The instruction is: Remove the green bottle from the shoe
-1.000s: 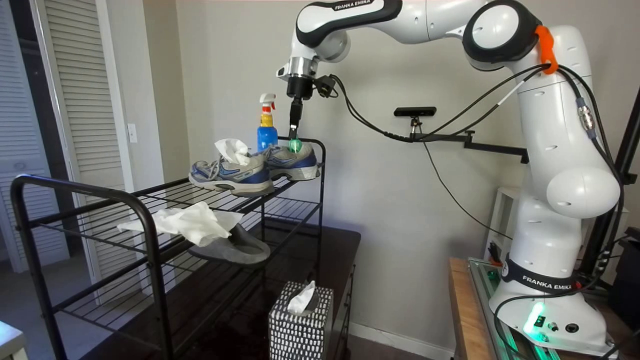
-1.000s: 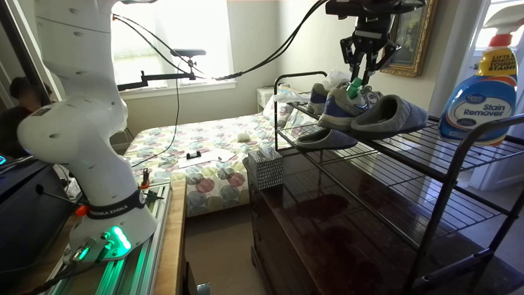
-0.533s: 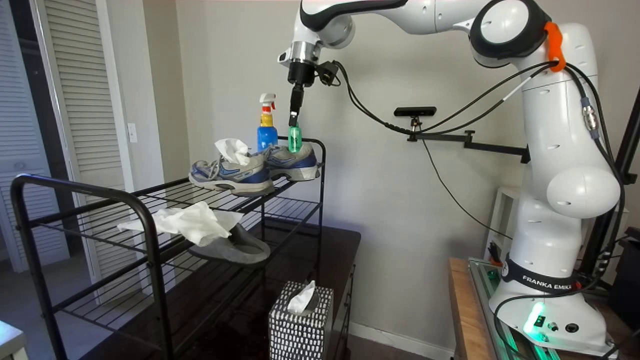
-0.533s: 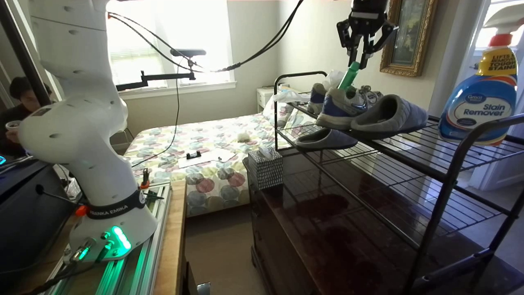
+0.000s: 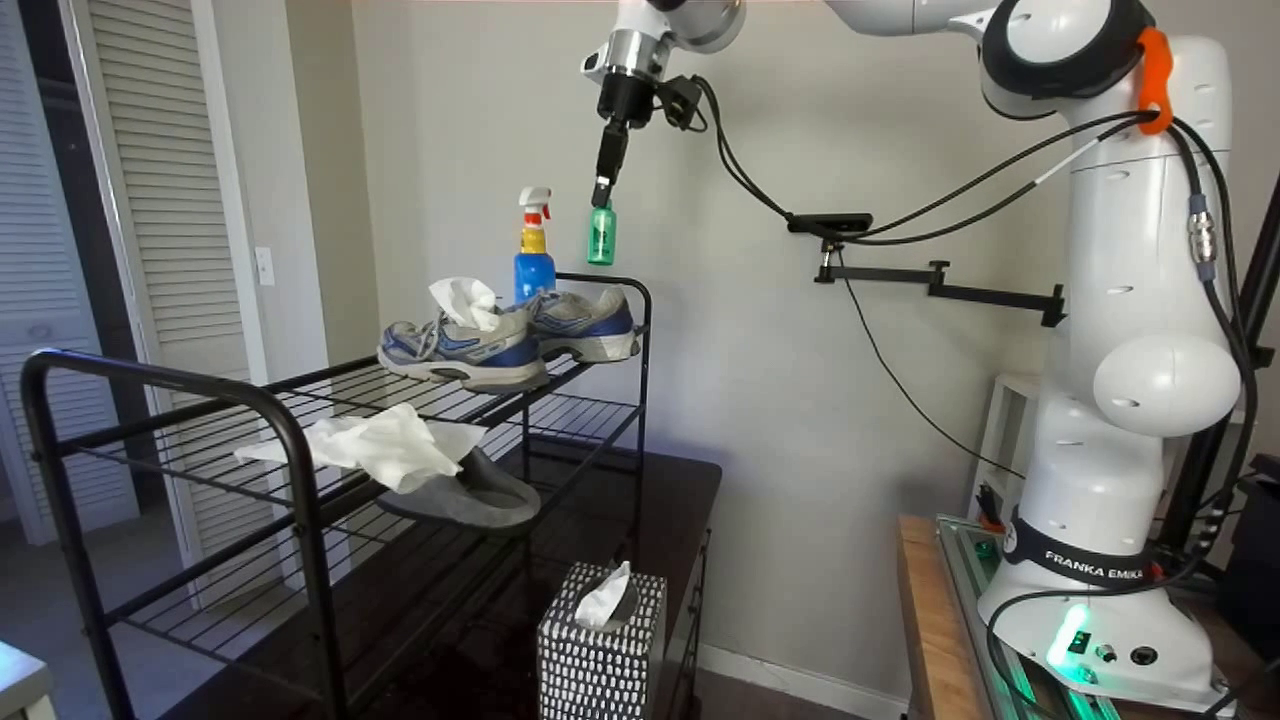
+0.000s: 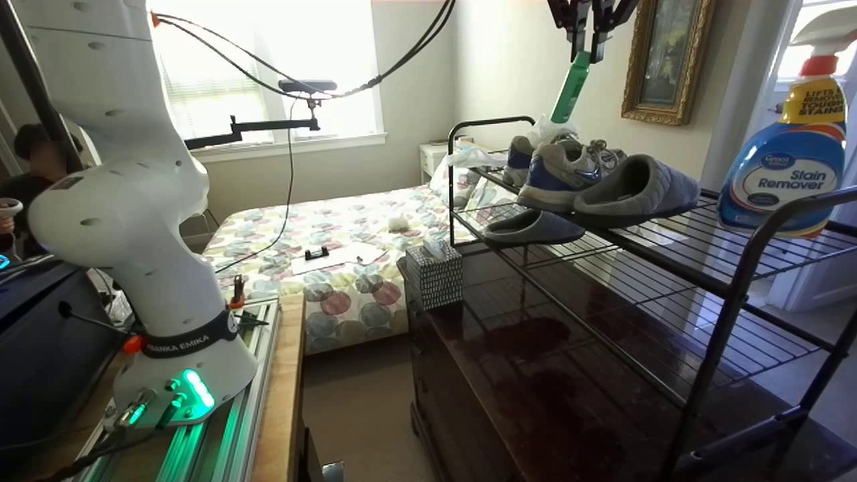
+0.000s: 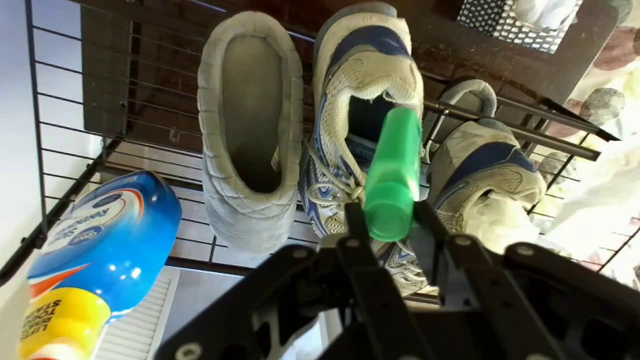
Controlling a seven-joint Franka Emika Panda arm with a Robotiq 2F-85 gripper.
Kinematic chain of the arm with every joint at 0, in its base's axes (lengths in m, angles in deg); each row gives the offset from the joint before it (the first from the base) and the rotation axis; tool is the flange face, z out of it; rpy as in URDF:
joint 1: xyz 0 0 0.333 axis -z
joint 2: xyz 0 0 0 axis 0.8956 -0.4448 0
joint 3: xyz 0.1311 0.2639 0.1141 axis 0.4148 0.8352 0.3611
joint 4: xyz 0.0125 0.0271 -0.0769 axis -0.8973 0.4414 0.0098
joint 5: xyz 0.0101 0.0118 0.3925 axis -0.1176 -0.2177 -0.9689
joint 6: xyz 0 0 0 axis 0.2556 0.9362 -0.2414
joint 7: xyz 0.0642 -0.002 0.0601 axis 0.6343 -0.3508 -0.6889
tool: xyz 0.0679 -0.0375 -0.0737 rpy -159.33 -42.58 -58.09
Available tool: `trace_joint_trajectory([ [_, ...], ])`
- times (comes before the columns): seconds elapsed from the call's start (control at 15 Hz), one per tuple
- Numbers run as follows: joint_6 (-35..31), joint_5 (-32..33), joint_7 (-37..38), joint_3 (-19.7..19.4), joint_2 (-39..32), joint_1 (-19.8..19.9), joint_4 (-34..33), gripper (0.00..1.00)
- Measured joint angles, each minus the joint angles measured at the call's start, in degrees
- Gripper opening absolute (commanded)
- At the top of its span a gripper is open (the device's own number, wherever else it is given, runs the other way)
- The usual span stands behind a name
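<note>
1. Green bottle (image 6: 571,90) and gripper (image 7: 390,212): both have moved upward since the earlier frames. The bottle now hangs in the air above the shoe (image 7: 370,75), apart from it. Removal appears complete; set-down, if required, remains.
2. Spray bottle (image 7: 115,240), far left in the wrist view: stands upright on the rack (image 5: 150,371), away from the lifting path, so it should not obstruct.
3. Slipper (image 7: 250,115), next to the right: lies on its sole beside the shoe, opening upward.
4. Shoe: rests sole down with its opening upward, a position that should permit a straight upward pull.
5. Gripper with green bottle: the fingers (image 7: 356,220) clamp the bottle's upper end from opposite sides. This hold presumably leaves the body free to clear the opening. The bottle hangs tilted in an exterior view; a grip so near the end may let it swing.
6. Second shoe (image 7: 492,162), further right: white tissue (image 5: 467,303) fills part of its opening; purpose cannot be told.
7. Tissue box (image 7: 495,30), top right: stands on the dresser (image 6: 482,375).
</note>
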Motion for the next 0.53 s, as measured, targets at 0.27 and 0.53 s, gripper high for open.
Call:
trace_joint_trajectory([
  [0.27, -0.42, 2.19, 2.57, -1.97, 4.38, 0.64, 4.47, 0.07],
  [0.53, -2.48, 5.46, 5.85, -4.24, 8.41, 1.45, 11.86, 0.07],
])
